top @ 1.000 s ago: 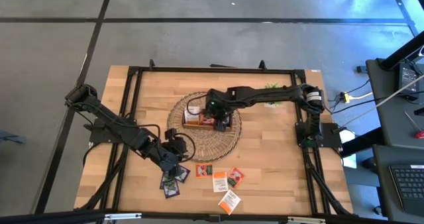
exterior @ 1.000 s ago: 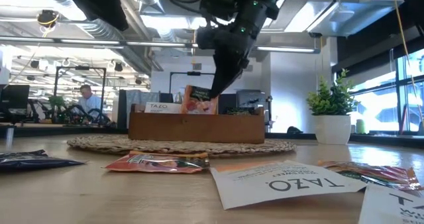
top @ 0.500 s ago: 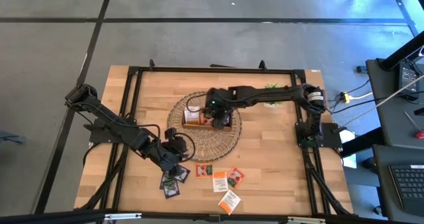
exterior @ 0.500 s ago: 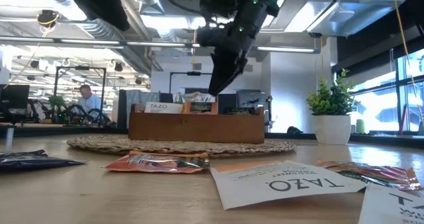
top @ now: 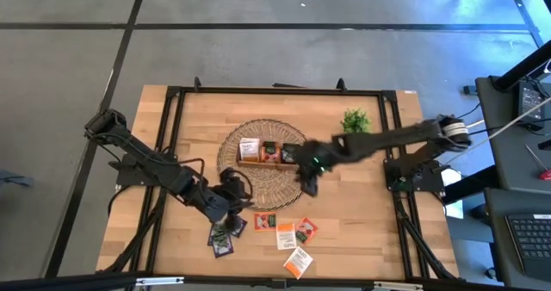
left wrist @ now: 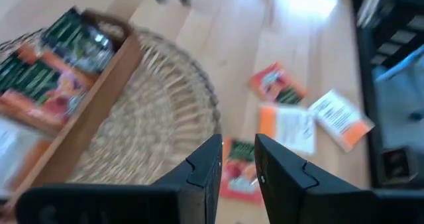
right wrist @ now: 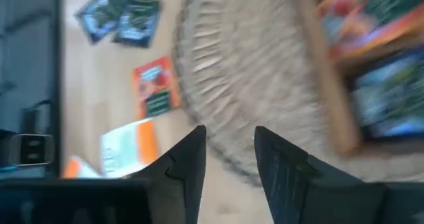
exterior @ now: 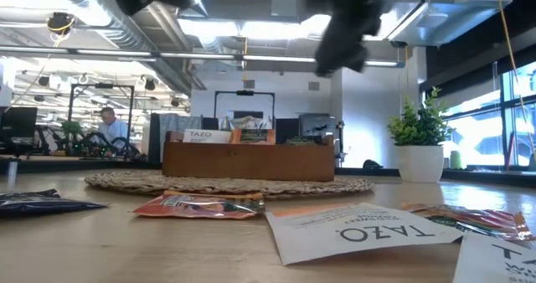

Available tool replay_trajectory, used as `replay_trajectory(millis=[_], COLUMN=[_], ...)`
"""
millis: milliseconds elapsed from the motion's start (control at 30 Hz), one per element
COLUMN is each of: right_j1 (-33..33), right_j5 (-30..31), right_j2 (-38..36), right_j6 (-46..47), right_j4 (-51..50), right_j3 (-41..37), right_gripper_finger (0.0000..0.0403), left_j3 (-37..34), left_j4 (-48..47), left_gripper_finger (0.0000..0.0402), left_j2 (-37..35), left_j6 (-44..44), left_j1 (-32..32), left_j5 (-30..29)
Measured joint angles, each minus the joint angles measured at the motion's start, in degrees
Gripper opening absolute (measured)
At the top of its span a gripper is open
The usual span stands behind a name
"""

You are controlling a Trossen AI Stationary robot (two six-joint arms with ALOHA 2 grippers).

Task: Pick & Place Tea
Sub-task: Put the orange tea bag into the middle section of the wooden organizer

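Sachets on wooden table, office behind

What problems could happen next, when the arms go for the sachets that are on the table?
1. The dark sachets lie overlapped near the left gripper, so one pinch may lift two, or push them toward the table edge.
2. The right gripper, open and empty, is heading toward the red sachet near the left gripper; the arms may collide.
3. The tray already looks crowded, so another sachet may sit loosely or fall onto the mat.
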Motion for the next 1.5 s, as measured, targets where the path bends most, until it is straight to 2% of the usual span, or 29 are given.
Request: replay_trajectory(millis=[133,300,400,533,767,933,1067,1267,1367,1500], right_j1=[7.2,14.2,16.5,17.6,17.5,17.5,16.8,15.4,15.1,15.1], right_j5=[1.5,3.8,8.6,12.8,13.2,11.6,10.4,10.1,9.7,8.7], right_j2=[-4.2,-4.6,-3.7,-2.1,4.2,10.5,15.8,22.6,24.8,26.3], right_j6=[10.7,21.8,26.7,28.7,31.7,33.2,34.7,38.3,41.6,42.4], right_j4=[10.3,22.7,31.1,40.9,41.5,41.6,41.4,41.4,41.6,41.8], right_j3=[-11.0,-20.1,-23.8,-26.1,-23.4,-18.2,-14.1,-9.7,-8.1,-6.6], right_gripper_finger=[0.0132,0.0132,0.0132,0.0132,0.0132,0.0132,0.0145,0.0208,0.0231,0.0242], left_j3=[0.0,0.0,0.0,0.0,0.0,0.0,0.0,0.1,0.1,0.1], left_j4=[5.2,10.2,11.7,11.7,11.9,12.1,12.0,12.2,12.2,12.4], left_gripper_finger=[0.0086,0.0086,0.0086,0.0086,0.0086,0.0086,0.0086,0.0086,0.0086,0.0086], left_j2=[0.0,1.6,4.1,9.5,19.8,23.9,25.7,26.9,27.1,27.2], left_j6=[0.7,5.7,5.9,5.1,-1.2,-2.6,-3.7,-6.8,-8.2,-9.1], left_j1=[0.0,0.5,1.1,1.7,1.8,1.8,1.8,1.8,1.8,1.6], left_j5=[-2.6,-3.4,0.1,7.0,15.7,19.6,19.7,19.4,18.9,18.0])
